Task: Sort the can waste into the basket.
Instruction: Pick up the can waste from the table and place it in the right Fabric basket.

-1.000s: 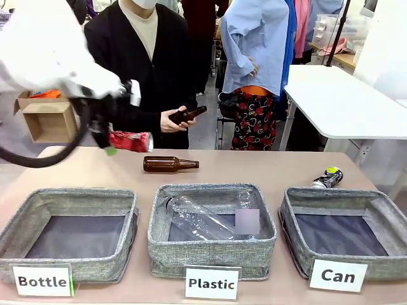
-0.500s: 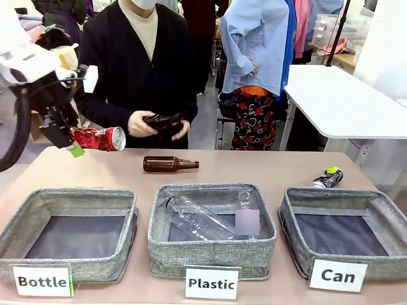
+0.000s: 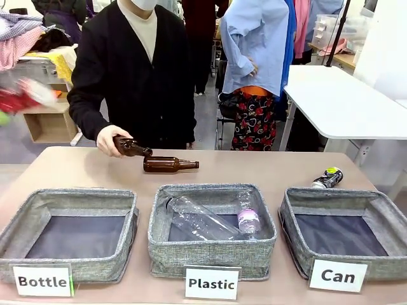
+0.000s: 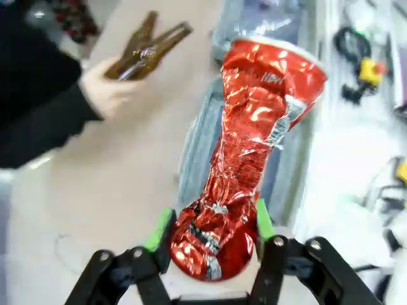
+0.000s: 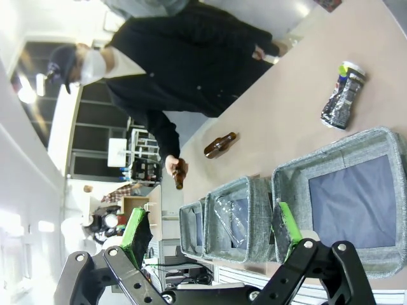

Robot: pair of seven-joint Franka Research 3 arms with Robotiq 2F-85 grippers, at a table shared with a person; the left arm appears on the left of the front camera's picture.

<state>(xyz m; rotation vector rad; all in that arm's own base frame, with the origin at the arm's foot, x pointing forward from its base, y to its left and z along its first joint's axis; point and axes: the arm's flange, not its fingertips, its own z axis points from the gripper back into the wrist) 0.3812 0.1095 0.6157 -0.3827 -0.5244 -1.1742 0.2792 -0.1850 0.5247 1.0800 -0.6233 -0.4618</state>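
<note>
Red can point(image 4: 254, 127): badly crushed, waisted at mid-length, white marks on red, silver rim at the free end. Its lower end is pinched between the green pads of the left gripper point(image 4: 213, 232), and the rest stands out beyond the fingertips. In the front view a red smear is noted at the far left edge, above table level (too blurred to read). Black-silver can point(image 3: 327, 177): lying on its side on the table point(image 3: 254, 166), green-yellow end up and away, just behind the far left corner of the Can basket point(image 3: 388, 270); contact cannot be told. The basket is placed at the right end of the row, its dark floor exposed. The right gripper point(image 5: 210, 232) is seen with jaws spread wide, nothing between them. Between held can and basket, the Bottle bin point(image 3: 102, 270) and the Plastic bin point(image 3: 172, 254) are set, the latter holding clear plastic bottles point(image 3: 203, 219). A person's hand point(image 3: 109, 138) grips a held brown bottle point(image 3: 132, 148) low over the table, near a lying brown bottle point(image 3: 170, 164).
</note>
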